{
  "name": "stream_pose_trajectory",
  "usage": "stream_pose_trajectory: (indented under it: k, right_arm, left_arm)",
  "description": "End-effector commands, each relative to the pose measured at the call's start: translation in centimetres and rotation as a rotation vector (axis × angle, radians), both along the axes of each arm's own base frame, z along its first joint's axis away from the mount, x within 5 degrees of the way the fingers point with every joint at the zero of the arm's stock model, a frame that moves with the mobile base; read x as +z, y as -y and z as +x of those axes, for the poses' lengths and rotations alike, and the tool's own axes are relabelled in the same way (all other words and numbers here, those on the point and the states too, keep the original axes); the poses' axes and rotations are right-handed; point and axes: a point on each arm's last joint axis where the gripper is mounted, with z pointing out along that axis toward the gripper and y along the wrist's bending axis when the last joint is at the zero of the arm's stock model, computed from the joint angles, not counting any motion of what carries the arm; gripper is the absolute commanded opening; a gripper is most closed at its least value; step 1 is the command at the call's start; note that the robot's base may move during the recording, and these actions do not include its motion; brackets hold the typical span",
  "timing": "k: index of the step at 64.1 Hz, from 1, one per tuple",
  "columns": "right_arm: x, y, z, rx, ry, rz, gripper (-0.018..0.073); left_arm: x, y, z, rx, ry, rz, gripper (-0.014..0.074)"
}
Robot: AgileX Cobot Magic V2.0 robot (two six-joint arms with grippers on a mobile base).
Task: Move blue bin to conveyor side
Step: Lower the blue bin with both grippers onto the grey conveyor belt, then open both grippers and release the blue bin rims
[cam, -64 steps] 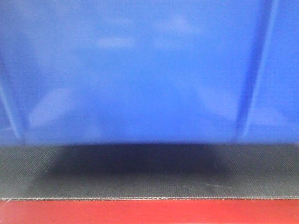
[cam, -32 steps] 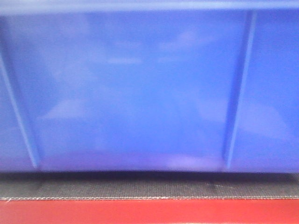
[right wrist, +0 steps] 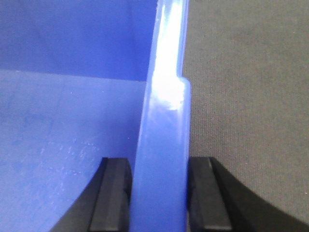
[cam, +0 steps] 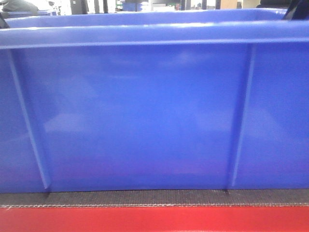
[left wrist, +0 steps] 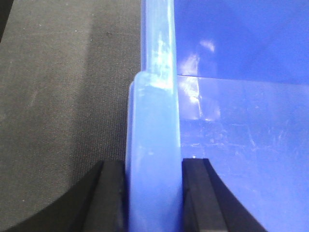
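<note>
The blue bin (cam: 145, 116) fills the front view, its near wall with two slim ribs and its thick rim across the top. Its base sits on the dark woven conveyor belt (cam: 145, 197), bordered by a red band (cam: 145, 220). My left gripper (left wrist: 153, 166) is shut on the bin's left rim (left wrist: 155, 121), one black finger (left wrist: 110, 193) outside over the belt, the other inside. My right gripper (right wrist: 158, 164) is shut on the right rim (right wrist: 164, 111) in the same way. The bin's inside looks empty.
Dark belt lies beside the bin's left wall (left wrist: 63, 96) and right wall (right wrist: 246, 96). Over the rim, far background shows another small blue crate (cam: 131, 6) and dim workshop clutter.
In the front view the bin has come down: it hung above the belt with a shadow under it, and now its base rests on the belt and its rim is in view.
</note>
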Motion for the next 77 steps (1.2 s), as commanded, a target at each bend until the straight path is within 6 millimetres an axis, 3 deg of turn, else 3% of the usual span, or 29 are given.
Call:
stream_pose_trajectory:
  k: [1, 7, 14, 18, 22, 29, 44, 53, 59, 65, 67, 70, 77]
  right_arm:
    - [1.7, -0.5, 0.5, 0.031, 0.148, 0.031, -0.0077]
    - [1.8, -0.5, 0.5, 0.031, 0.147, 0.030, 0.0031]
    - [1.8, -0.5, 0.5, 0.031, 0.147, 0.030, 0.0310]
    - [1.8, -0.5, 0.5, 0.031, 0.147, 0.030, 0.0421]
    - [1.9, -0.5, 0.5, 0.031, 0.158, 0.033, 0.0492]
    - [2.5, -0.6, 0.7, 0.031, 0.176, 0.038, 0.0542]
    - [6.3, -0.3, -0.1, 0.022, 0.181, 0.038, 0.0540]
    - [9.5, 0.0, -1.1, 0.018, 0.222, 0.049, 0.0510]
    - [12.0, 0.3, -2.1, 0.015, 0.277, 0.063, 0.0363]
    - [14.6, 0.7, -3.6, 0.013, 0.343, 0.082, 0.0092]
    - [15.6, 0.9, -4.2, 0.013, 0.377, 0.091, -0.0020]
    - [16.5, 1.1, -4.8, 0.013, 0.413, 0.101, -0.0111]
    - [18.5, 1.5, -6.2, 0.014, 0.498, 0.124, -0.0068]
  left_arm:
    - [1.0, 0.4, 0.3, 0.001, 0.074, -0.045, -0.0013]
    - [1.0, 0.4, 0.3, 0.001, 0.074, -0.045, 0.0049]
    - [1.0, 0.4, 0.3, 0.001, 0.074, -0.045, 0.0225]
    - [1.0, 0.4, 0.3, 0.001, 0.076, -0.045, 0.0339]
    - [1.1, 0.4, 0.3, -0.001, 0.082, -0.038, 0.0437]
    - [1.5, 0.4, 0.4, -0.001, 0.099, -0.040, 0.0518]
    - [4.7, 0.2, -0.1, -0.007, 0.155, -0.015, 0.0511]
    - [8.2, 0.0, -1.4, -0.008, 0.214, -0.005, 0.0384]
    - [11.0, -0.2, -2.7, -0.007, 0.289, -0.012, 0.0174]
    - [13.5, -0.4, -4.5, -0.006, 0.375, -0.021, -0.0032]
    - [14.4, -0.4, -5.3, -0.006, 0.416, -0.025, -0.0021]
    - [15.3, -0.5, -6.0, -0.006, 0.471, -0.031, 0.0008]
    - [17.0, -0.7, -7.4, -0.006, 0.590, -0.043, 0.0027]
